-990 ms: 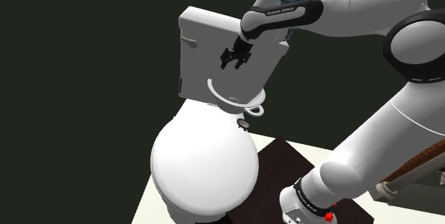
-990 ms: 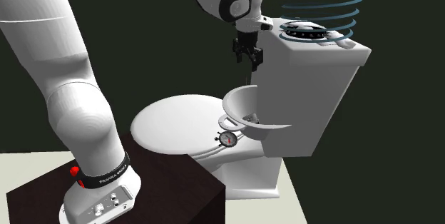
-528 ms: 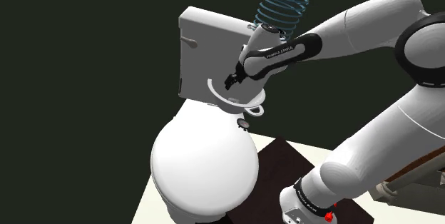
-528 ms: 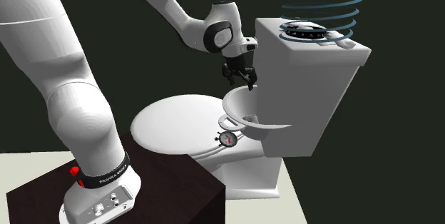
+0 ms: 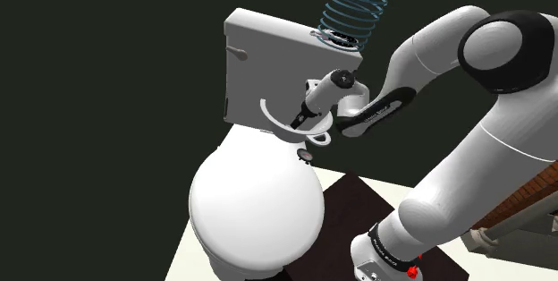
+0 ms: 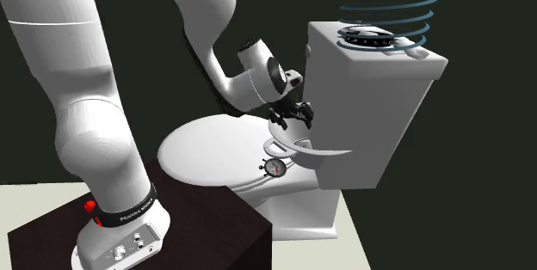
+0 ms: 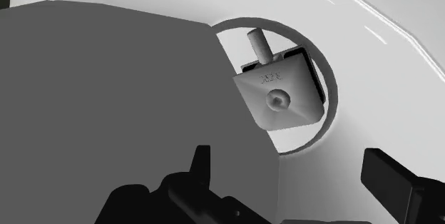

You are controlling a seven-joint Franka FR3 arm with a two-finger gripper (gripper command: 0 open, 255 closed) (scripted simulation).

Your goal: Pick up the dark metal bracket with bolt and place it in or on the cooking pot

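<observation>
A grey bracket with a bolt sticking out lies on the bottom of the white cooking pot, tilted on one corner. The pot stands at the back of the toilet, against the tank's front. My black gripper hangs over the pot's inside with its fingers wide apart and nothing between them. In the shoulder view the gripper is at the pot's rim. The second exterior view shows the gripper just above the pot, pointing down into it.
The white toilet tank rises right behind the pot, with a blue coil spring on top. A small round dial lies beside the pot. The shut toilet lid is in front, and the dark stand below.
The hand has come down from in front of the tank to the pot's rim and tilted into it. The fingers have stayed apart.
</observation>
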